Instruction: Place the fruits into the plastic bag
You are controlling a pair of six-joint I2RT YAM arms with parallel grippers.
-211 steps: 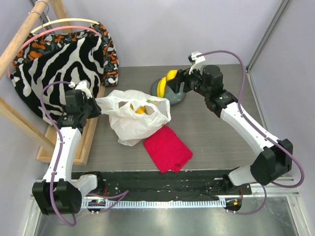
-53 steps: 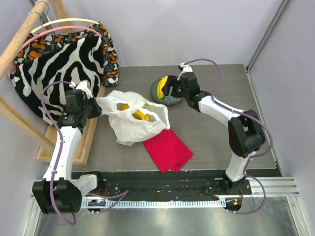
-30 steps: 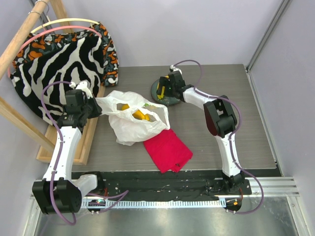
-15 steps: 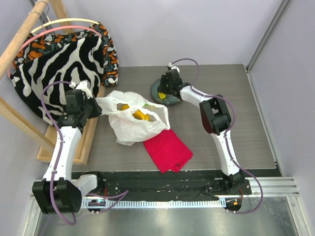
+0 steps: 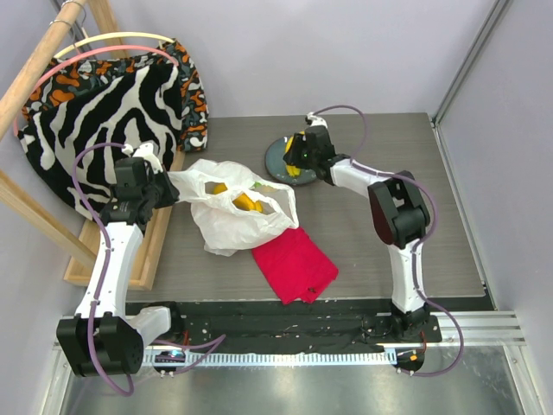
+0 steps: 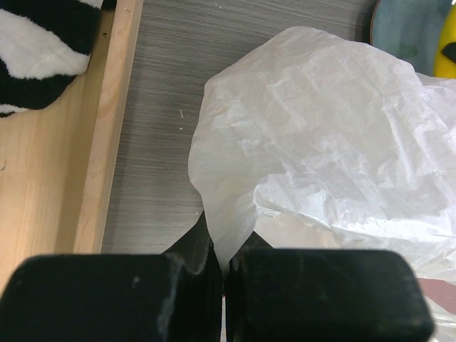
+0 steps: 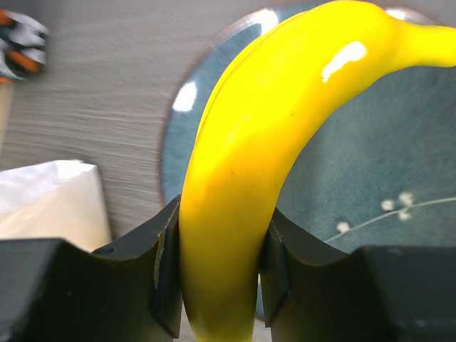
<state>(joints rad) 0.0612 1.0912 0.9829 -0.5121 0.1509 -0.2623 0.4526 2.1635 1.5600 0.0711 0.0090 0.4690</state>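
Right wrist view: your right pincer (image 7: 221,281) is closed partway, with both fingers pressed on the flanks of the curved yellow toy banana (image 7: 249,142) near one end. The banana's long axis runs straight ahead of the pincer, out between the fingers, then bends to the pincer's right over the dark grey-green round plate (image 7: 349,178). Whether it is clear of the plate cannot be told. The white crinkly plastic bag (image 7: 50,203) shows at the pincer's left, just beyond the plate rim.

Top external view: the bag (image 5: 233,216) lies to the left of the right pincer (image 5: 298,157) and somewhat nearer to you. Its mouth faces up, with yellow fruits (image 5: 246,203) inside. Your left pincer (image 6: 222,263) is fully closed on the bag's rim, on the side of the bag away from the banana.

Judged from this, your carry runs leftward and slightly back. The banana probably enters best end first, because its long axis now lies across that path.
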